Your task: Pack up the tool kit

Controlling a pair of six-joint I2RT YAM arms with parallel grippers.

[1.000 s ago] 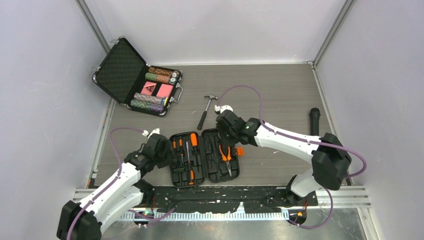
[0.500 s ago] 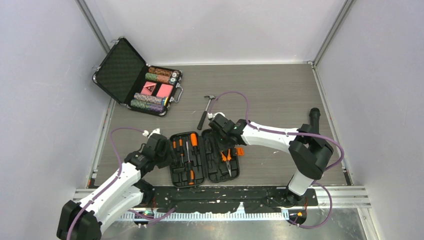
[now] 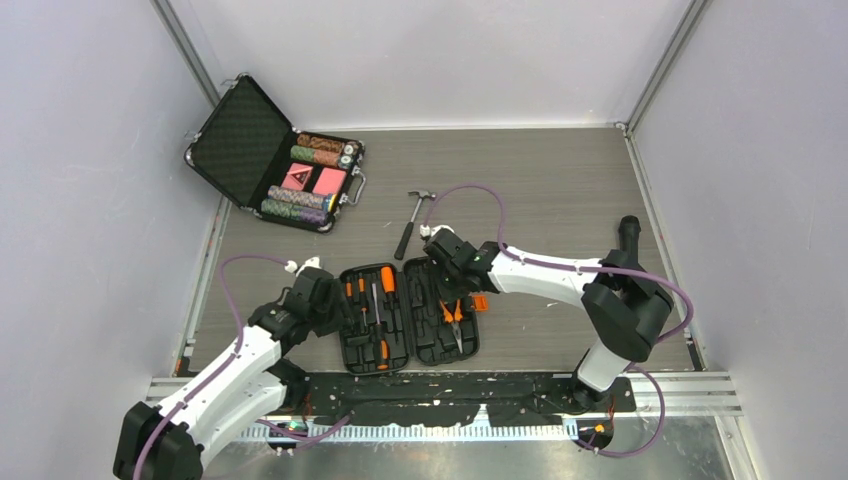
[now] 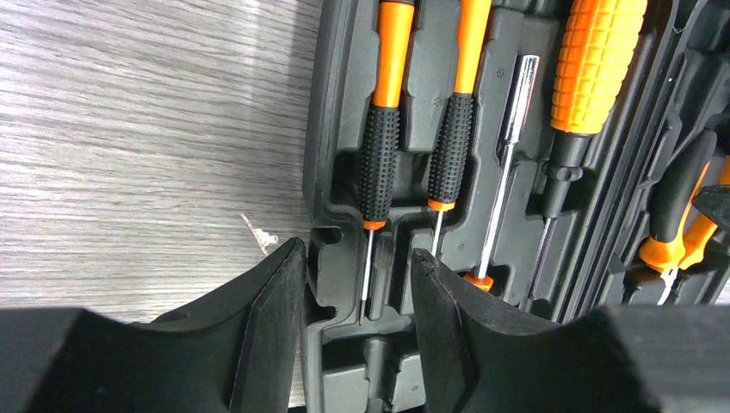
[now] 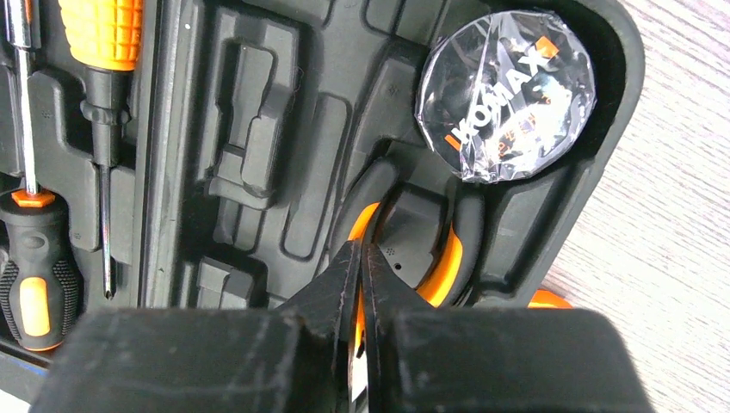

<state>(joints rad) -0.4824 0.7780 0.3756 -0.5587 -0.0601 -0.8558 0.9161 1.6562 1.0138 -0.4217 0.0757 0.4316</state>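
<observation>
Closed right jaws over pliers (image 5: 430, 258) in tool kit (image 5: 258, 112)
</observation>
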